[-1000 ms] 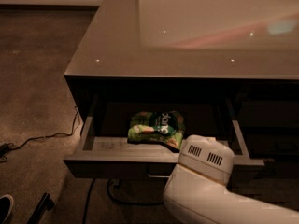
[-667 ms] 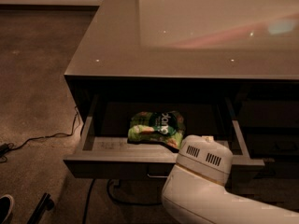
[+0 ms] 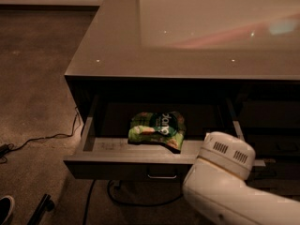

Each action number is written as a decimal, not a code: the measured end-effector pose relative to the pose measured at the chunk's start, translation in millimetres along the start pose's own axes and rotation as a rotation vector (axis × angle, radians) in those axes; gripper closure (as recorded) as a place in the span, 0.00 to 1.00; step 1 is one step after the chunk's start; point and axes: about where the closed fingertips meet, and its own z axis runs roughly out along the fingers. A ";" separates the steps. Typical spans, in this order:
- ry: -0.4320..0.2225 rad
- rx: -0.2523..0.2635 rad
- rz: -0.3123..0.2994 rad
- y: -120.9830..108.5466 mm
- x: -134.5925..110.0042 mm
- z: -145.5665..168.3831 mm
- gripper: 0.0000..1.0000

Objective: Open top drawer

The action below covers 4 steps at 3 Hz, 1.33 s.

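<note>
The top drawer [image 3: 122,165] of the dark cabinet stands pulled out, its front hanging over the carpet. Its small metal loop handle [image 3: 161,174] shows at the centre of the front, with nothing on it. A green snack bag [image 3: 157,129] lies on the drawer's grey floor. My white arm housing [image 3: 227,156] rises from the lower right and covers the drawer's front right corner. The gripper itself is hidden behind this housing, so no fingers show.
The cabinet's glossy top [image 3: 187,32] fills the upper right. Brown carpet lies to the left, with a black cable [image 3: 42,138] running across it and another cable [image 3: 140,201] under the drawer. A shoe tip [image 3: 5,209] and a dark bar [image 3: 40,209] sit at bottom left.
The white arm housing has shifted a little to the right. The drawer and the snack bag have stayed where they were.
</note>
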 end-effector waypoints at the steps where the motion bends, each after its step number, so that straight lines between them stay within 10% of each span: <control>1: -0.065 0.036 0.032 -22.7 1.5 9.0 0.00; 4: -0.130 0.078 0.131 -76.5 18.5 26.1 0.65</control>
